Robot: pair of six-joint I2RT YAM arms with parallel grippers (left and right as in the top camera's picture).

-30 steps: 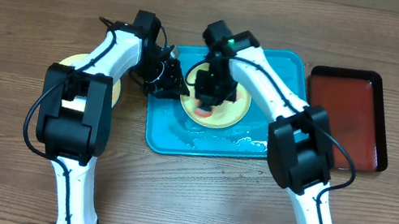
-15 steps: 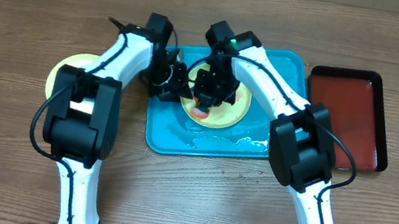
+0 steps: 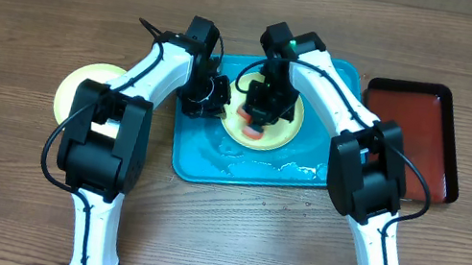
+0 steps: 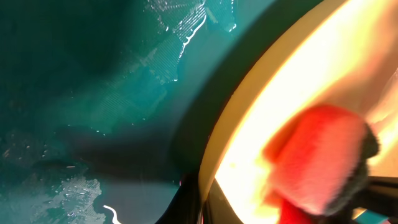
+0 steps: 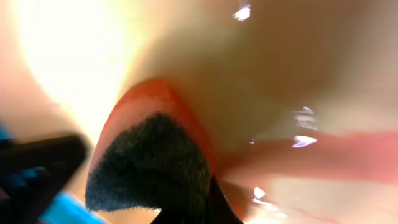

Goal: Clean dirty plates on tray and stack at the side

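Observation:
A light yellow-green plate (image 3: 284, 127) lies on the turquoise tray (image 3: 240, 167). My left gripper (image 3: 213, 99) is shut on the plate's left rim; the rim (image 4: 211, 168) runs between the jaws (image 4: 200, 208) in the left wrist view. My right gripper (image 3: 261, 106) is shut on a red sponge (image 3: 249, 128) with a black scouring face (image 5: 149, 168) and presses it on the plate (image 5: 280, 68). A red sauce smear (image 5: 323, 155) streaks the plate beside the sponge. A second yellow-green plate (image 3: 76, 90) lies on the table to the left, partly under my left arm. The pale blue-white plate is not in view.
A dark red, black-rimmed tray (image 3: 411, 134) lies on the table right of the turquoise tray. Water and suds (image 3: 279, 166) sit on the turquoise tray's front part, and its floor looks wet (image 4: 93, 93) in the left wrist view.
My left gripper has stayed in place at the tray's left side. The plate, my right gripper and the sponge have shifted slightly right and back.

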